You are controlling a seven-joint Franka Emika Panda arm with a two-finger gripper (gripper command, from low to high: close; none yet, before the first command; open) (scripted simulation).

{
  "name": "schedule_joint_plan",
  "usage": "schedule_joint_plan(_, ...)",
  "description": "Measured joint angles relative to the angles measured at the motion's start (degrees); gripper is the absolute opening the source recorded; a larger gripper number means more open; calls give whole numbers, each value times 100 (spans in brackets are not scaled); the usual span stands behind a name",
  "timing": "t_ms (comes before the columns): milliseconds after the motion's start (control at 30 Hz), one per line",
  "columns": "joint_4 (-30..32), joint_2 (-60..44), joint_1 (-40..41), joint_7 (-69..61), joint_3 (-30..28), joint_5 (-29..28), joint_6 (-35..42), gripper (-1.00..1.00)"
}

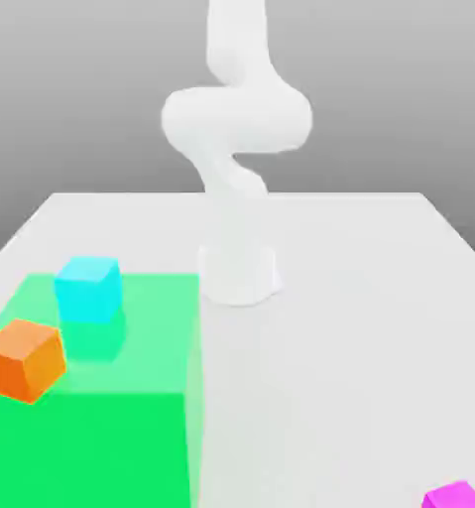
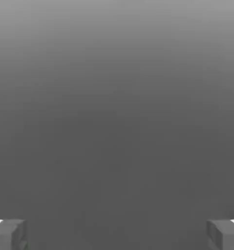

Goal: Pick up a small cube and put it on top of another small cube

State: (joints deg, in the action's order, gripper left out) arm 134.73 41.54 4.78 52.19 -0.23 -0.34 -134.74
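Three cubes are visible in the exterior view. Nearest, at the bottom edge toward that view's right, is a magenta cube (image 1: 453, 495), partly cut off. Farther back on the left, an orange cube (image 1: 23, 359) and then a cyan cube (image 1: 87, 288) rest on a large green block (image 1: 132, 417). Beyond them rises the white arm (image 1: 239, 149). The deep purple small cube cannot be located. The hand (image 2: 117, 234) is spread wide, its fingers (image 2: 9, 234) apart with nothing between them.

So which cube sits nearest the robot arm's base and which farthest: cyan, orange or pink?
From the arm's base, exterior view:
1. Cyan cube, on the green block, left.
2. Orange cube, farther left.
3. Pink cube, far lower right.
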Motion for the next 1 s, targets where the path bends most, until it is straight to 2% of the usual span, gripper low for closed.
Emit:
schedule_joint_plan(367, 1326, -1949, 2084, 2884, -234, -164, -1335, 0)
schedule_joint_plan(667, 2391, -3510, 3421, 5127, -783, -201, -2407, 0)
schedule_joint_plan(800, 2764, -4234, 3951, 5732, -1028, 111, -2919, 0)
schedule_joint_plan(1000, 2604, -5471, 4338, 5283, -392, 872, -3911, 0)
